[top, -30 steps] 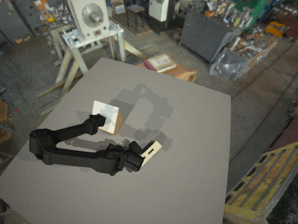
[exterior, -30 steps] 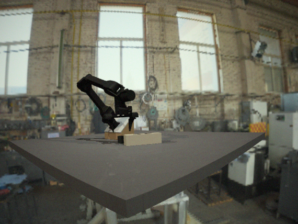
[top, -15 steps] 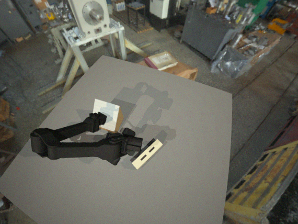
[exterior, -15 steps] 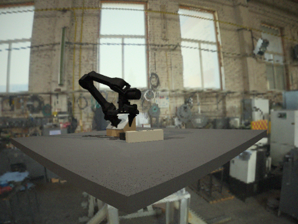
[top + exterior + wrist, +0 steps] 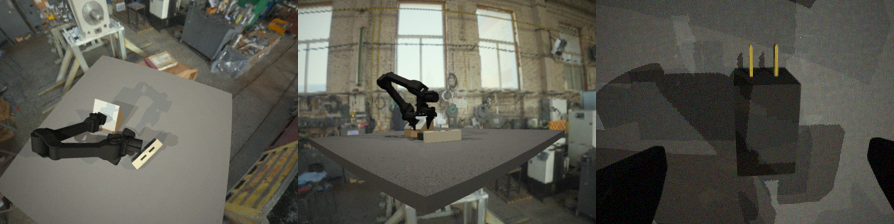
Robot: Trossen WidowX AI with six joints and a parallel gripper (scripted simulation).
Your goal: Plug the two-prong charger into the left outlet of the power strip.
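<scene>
The black charger (image 5: 768, 127) lies on the table in the wrist view, its two gold prongs pointing to the top of the picture. In the top view the arm hides it; in the exterior view I cannot make it out. My gripper (image 5: 772, 154) (image 5: 421, 129) is open and empty above the charger, one finger to each side of it and touching neither side in the wrist view. The cream power strip (image 5: 147, 154) (image 5: 442, 136) sits close beside the gripper, with two dark slots on top and a dark side towards the arm. Its outlet openings are visible.
A wedge-shaped block (image 5: 118, 123) (image 5: 410, 132) with a white sloping face and tan sides stands near the arm's base. The arm bends over the grey table (image 5: 183, 183) (image 5: 428, 167). Shadows of the arm fall around the charger and the strip.
</scene>
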